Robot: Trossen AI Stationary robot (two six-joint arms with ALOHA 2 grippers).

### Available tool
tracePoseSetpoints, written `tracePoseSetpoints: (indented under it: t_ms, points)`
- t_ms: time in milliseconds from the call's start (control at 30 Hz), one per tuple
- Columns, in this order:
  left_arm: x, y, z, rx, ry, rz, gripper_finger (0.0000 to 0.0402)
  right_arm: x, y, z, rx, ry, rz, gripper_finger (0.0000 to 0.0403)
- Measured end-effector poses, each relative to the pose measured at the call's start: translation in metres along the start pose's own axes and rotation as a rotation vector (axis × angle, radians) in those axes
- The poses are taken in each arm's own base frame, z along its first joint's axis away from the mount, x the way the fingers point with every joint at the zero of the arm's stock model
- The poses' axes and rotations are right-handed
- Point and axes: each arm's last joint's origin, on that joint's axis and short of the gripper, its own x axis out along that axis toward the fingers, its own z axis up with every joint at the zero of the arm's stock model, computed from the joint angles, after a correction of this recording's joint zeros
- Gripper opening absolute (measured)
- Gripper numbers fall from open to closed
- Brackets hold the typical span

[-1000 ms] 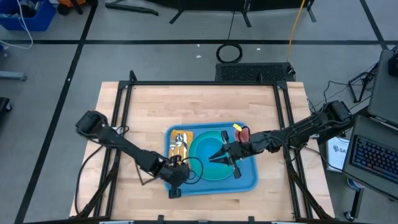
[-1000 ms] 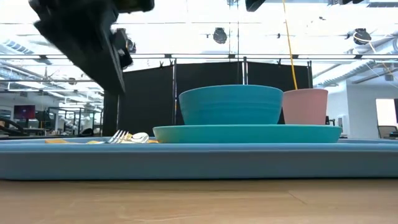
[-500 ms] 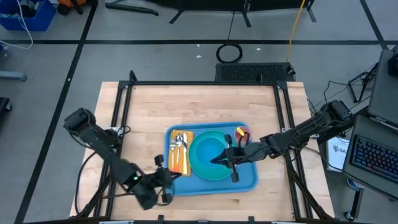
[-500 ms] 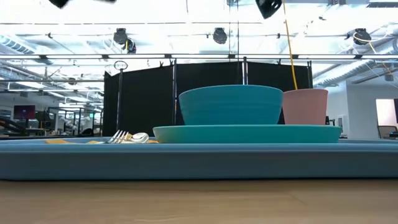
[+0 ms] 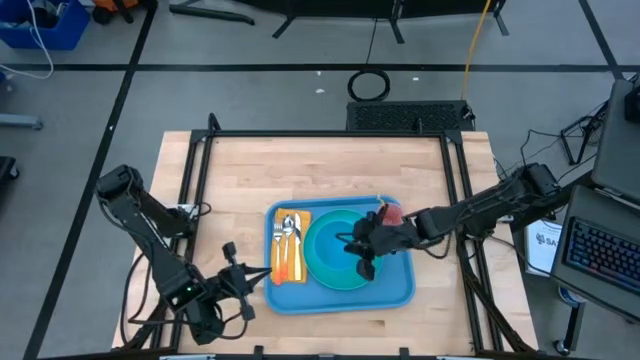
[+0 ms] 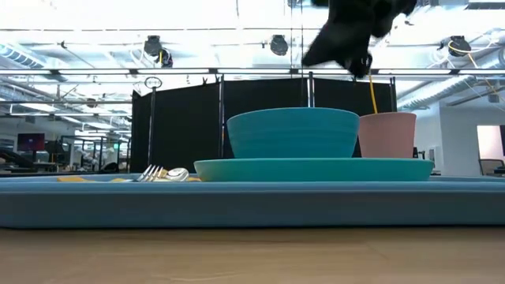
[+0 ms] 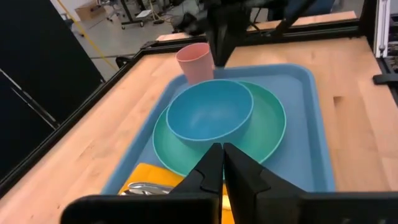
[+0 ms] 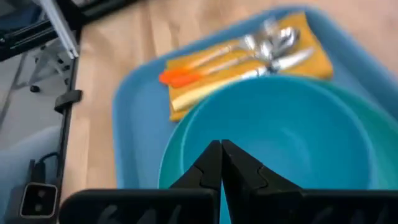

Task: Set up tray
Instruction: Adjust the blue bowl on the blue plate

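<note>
The blue tray (image 5: 398,285) lies on the wooden table. On it are a teal plate (image 7: 267,134) with a blue bowl (image 7: 208,112) standing on it, a pink cup (image 7: 196,61) behind them, and a yellow napkin (image 5: 297,262) with cutlery (image 8: 264,45). My right gripper (image 5: 352,246) is shut and hovers over the bowl, also showing in the low view (image 6: 353,35) and its own wrist view (image 8: 221,163). My left gripper (image 5: 255,277) is shut, off the tray's near left corner, pointing at the tray (image 7: 222,163).
Bare wood lies left, far and right of the tray (image 5: 300,170). Black frame rails (image 5: 195,180) run along the table's sides. A keyboard and paper (image 5: 600,250) sit beyond the right edge.
My left gripper has drawn back from over the tray's near left corner upward and to the left, off the tray. My right gripper has stayed over the bowl and come lower, into the low view. The tableware has not moved.
</note>
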Motion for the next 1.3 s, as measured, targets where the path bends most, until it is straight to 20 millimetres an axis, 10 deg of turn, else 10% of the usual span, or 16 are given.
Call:
tracePoseSetpoints:
  t_ms: [1300]
  points:
    - [-0.002, 0.005, -0.006, 0.006, 0.015, 0.037, 0.0022, 0.028, -0.016, -0.014, 0.255, 0.337, -0.059, 0.0000]
